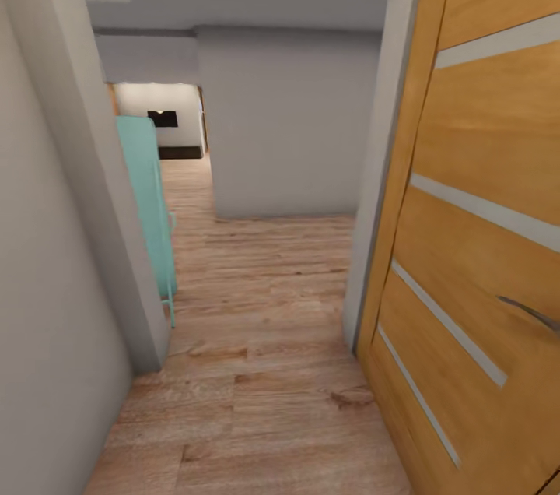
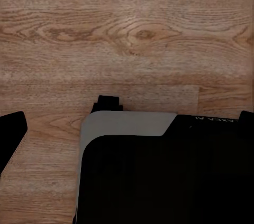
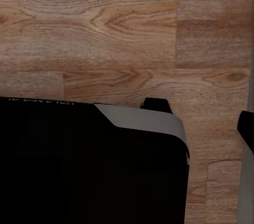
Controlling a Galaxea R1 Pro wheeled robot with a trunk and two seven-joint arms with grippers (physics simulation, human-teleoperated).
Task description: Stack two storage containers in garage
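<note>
In transit down a hallway; no bins in sight, nothing carried as far as visible.

Both wrist views look down on light wood-plank floor (image 2: 127, 34) past the robot's black-and-grey base (image 2: 159, 171); fingers' state: cannot tell, either arm; near right, open wooden panel door with pale stripes and a metal handle (image 1: 482, 246); left, grey-white wall (image 1: 47, 285), then a mint-green panel on thin legs (image 1: 148, 199); far end, a lit room opening (image 1: 159, 121); judgement: task at early stage or mid-trip, the two storage containers are nowhere in these frames, stacking in the garage not yet done.

The wooden door (image 1: 474, 246) runs off frame; the teal object (image 1: 148, 199) is half-hidden behind the wall corner (image 1: 101, 191).
</note>
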